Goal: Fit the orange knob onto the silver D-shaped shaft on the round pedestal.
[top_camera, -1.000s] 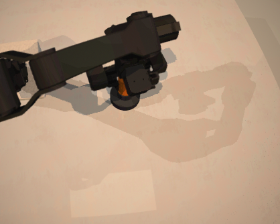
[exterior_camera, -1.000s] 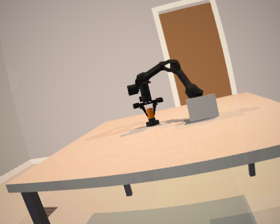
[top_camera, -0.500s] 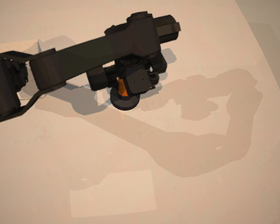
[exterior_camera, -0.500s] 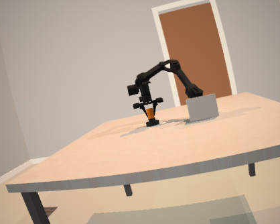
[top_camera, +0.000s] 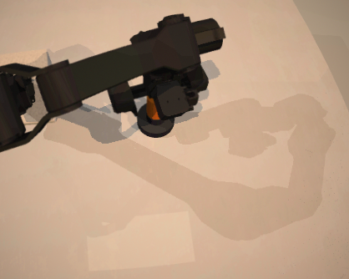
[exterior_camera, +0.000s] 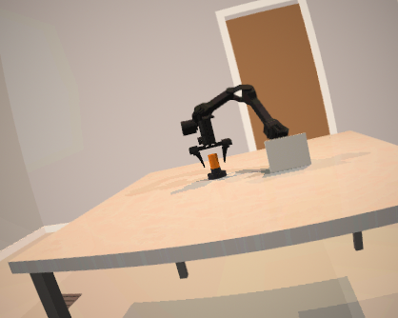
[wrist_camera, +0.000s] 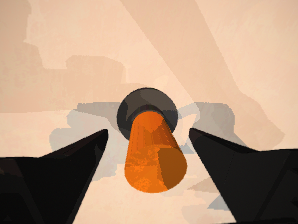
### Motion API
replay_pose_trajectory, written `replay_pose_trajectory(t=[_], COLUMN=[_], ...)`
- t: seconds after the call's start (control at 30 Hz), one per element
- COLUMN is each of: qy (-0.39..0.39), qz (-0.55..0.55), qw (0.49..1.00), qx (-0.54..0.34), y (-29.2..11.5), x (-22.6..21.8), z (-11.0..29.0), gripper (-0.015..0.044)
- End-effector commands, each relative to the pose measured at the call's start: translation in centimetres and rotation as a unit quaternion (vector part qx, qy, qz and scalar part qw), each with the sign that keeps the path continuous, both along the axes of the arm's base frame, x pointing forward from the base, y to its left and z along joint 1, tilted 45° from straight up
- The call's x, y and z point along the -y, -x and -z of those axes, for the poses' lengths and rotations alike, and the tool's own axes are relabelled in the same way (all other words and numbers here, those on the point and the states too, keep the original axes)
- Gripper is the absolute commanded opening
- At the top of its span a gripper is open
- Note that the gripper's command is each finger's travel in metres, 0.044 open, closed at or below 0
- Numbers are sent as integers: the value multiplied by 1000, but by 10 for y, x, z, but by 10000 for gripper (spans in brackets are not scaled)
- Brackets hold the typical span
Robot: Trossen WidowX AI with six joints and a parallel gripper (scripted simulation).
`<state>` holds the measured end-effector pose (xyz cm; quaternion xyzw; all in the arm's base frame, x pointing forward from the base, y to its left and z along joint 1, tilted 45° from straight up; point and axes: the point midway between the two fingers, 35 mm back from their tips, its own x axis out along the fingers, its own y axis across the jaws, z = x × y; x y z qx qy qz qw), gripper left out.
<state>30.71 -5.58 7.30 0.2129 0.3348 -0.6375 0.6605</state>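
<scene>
Our fingers are spread wide and released, one on each side of the orange knob (wrist_camera: 152, 150) without touching it. The knob stands upright on the dark round pedestal (wrist_camera: 131, 107) on the bench (exterior_camera: 273, 209) — the shaft is hidden inside it. We judge the fitting done; only drawing clear remains.
</scene>
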Motion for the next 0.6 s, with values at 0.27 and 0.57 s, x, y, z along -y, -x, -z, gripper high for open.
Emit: replay_pose_trajectory(t=[0.27,0.57], qy=[-2,-2], qz=[0,0], qw=[1000,1000], qx=[-1,-1], y=[-4,-8], x=[-66,-67], z=[-65,-67], gripper=[440,440])
